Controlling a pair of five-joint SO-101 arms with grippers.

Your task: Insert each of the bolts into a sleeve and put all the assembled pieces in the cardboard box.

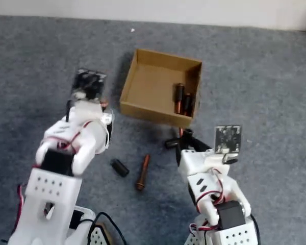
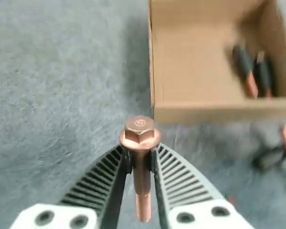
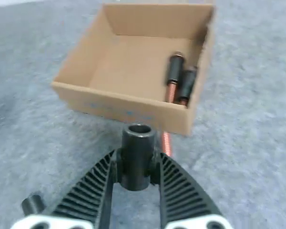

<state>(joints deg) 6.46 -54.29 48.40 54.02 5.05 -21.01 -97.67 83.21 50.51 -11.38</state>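
The grey carpeted desk (image 1: 30,61) carries everything here. At the left, the left pincer (image 2: 140,153) is narrowed onto a copper bolt (image 2: 141,174), gripping the shank just under the hexagonal head. A mark is stamped on the head, too blurred to read. In the high view this bolt sits just beside the left front corner of the cardboard box (image 1: 148,113).

Further right, nearer the arms, a loose black sleeve (image 1: 120,167) lies on the desk. A loose bolt (image 1: 143,172) lies near it, not touching.

The box stands open behind them. Two assembled pieces (image 1: 182,99) lie side by side against its right wall. Faint blue print runs along the box's near wall, too blurred to read.

In front of the box's right corner, the right pincer (image 3: 137,161) is clamped on a held sleeve (image 3: 137,143), whose open end shows past the fingertips. Another dark sleeve (image 1: 172,143) lies on the desk just beside that pincer.
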